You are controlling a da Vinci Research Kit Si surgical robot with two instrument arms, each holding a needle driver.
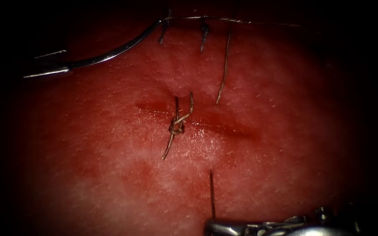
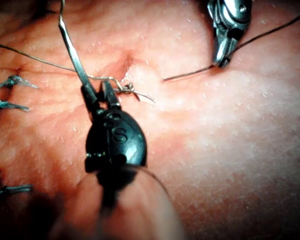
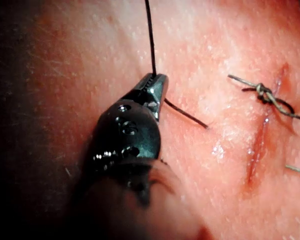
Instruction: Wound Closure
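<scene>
The curved needle [image 1: 110, 54] lies over the tissue [image 1: 88, 175] at the upper left, outside it, well left of the cut [image 1: 224, 126]. Its thread [image 1: 250, 21] trails right along the far edge. My left tool [image 1: 49, 65] sits at the needle's lower left end. Its jaws stand apart, and the needle [image 2: 70, 45] meets the tip of one of them on my left tool [image 2: 99, 92]. A tied knot [image 1: 176, 127] sits on the cut. My right tool [image 1: 263, 227] is at the near edge, shut on a dark thread [image 3: 150, 35] at its jaw tips [image 3: 153, 82].
Two dark cut stitch ends [image 1: 204, 37] stand at the far edge, and a loose pale strand [image 1: 224, 65] lies near them. Red fluid wets the cut. A short length of the held thread runs from the skin to my right tool.
</scene>
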